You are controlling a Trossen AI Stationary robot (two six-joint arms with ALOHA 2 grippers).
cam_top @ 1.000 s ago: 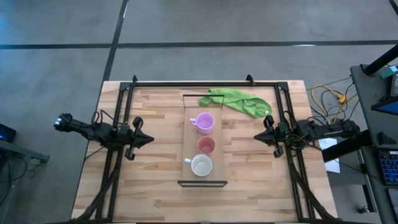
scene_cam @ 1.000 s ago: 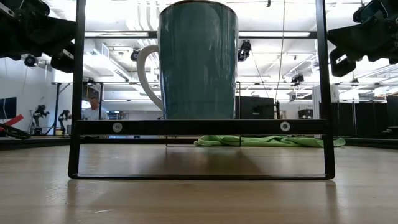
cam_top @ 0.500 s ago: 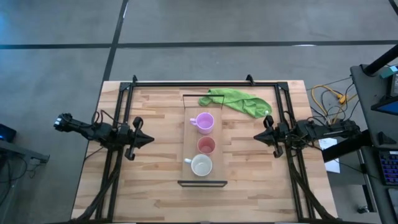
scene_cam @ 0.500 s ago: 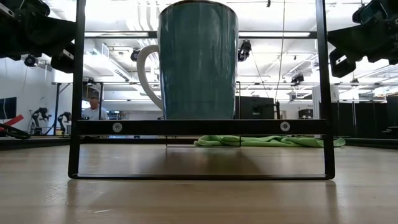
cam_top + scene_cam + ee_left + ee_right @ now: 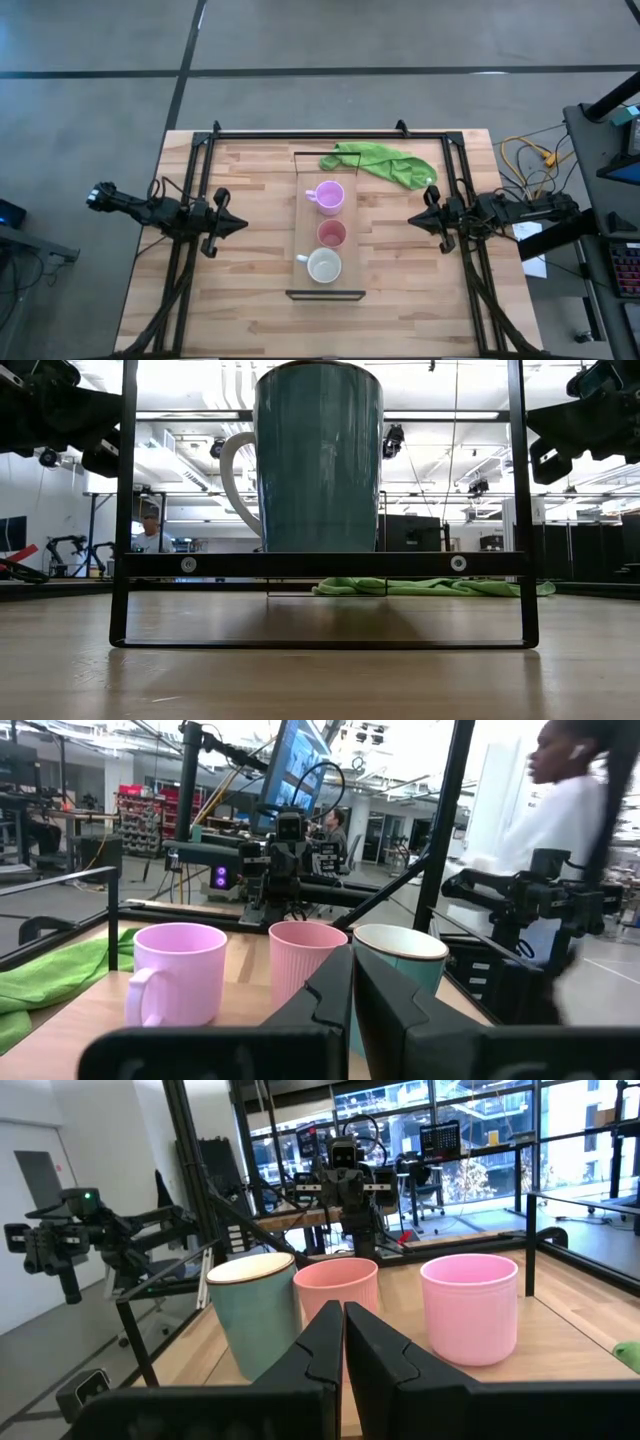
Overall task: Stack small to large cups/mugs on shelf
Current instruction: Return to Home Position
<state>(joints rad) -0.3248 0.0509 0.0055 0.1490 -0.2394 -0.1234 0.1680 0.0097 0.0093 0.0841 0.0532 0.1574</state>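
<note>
Three cups stand upright in a row on the light-wood shelf [image 5: 306,250] at the table's middle: the lilac mug [image 5: 328,197] farthest, the salmon-pink cup [image 5: 331,234] in the middle, the white-grey mug [image 5: 323,266] nearest, its teal outside filling the low view [image 5: 318,460]. The left wrist view shows the lilac mug [image 5: 180,972], pink cup [image 5: 303,960] and teal-sided mug [image 5: 398,970]. My left gripper [image 5: 243,224] hovers shut left of the shelf. My right gripper [image 5: 412,219] hovers shut on its right. Both point at the cups from a distance.
A crumpled green cloth [image 5: 385,165] lies on the table beyond the shelf, toward the far right. Black frame rails [image 5: 310,132] run along the far edge and both sides. A person [image 5: 575,840] stands beyond the table in the left wrist view. Bare wood lies near the front edge.
</note>
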